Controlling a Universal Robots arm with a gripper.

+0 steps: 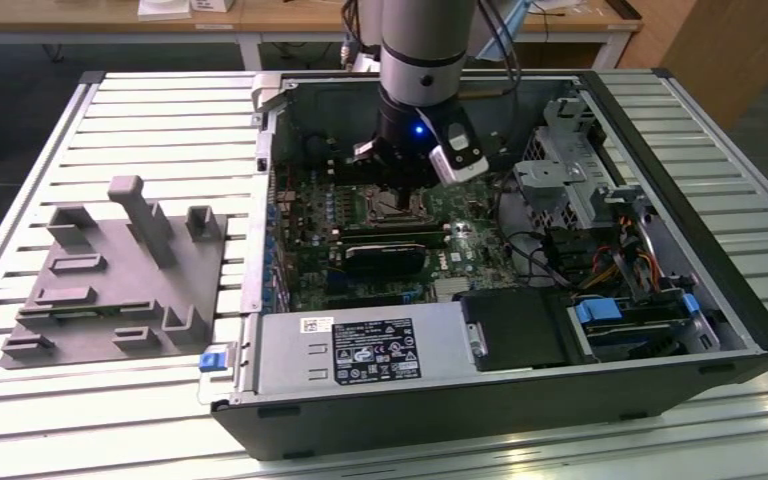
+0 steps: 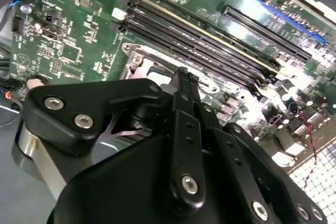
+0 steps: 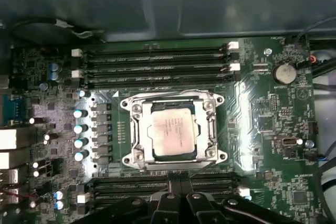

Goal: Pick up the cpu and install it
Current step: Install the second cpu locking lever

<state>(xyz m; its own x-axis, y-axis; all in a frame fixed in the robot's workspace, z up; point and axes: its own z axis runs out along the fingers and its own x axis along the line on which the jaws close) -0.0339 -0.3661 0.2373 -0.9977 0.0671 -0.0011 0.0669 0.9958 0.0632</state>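
Observation:
The cpu (image 3: 173,132), a flat square chip with a dull silver top, lies inside the metal frame of the motherboard socket (image 3: 210,124) in the first wrist view. My gripper (image 3: 181,182) hangs above the board beside the socket, its black fingers drawn together with nothing between them. The second wrist view shows the gripper (image 2: 184,75) from behind, its tip over the socket frame (image 2: 137,59). In the exterior view the gripper (image 1: 398,168) reaches down into the open computer case, just above the socket (image 1: 391,207).
Memory slots (image 3: 157,61) run on both sides of the socket. The open computer case (image 1: 491,400) holds a power supply (image 1: 357,350), drive cages (image 1: 564,170) and cables. A grey plastic fixture block (image 1: 111,270) stands on the slatted table at the exterior view's left.

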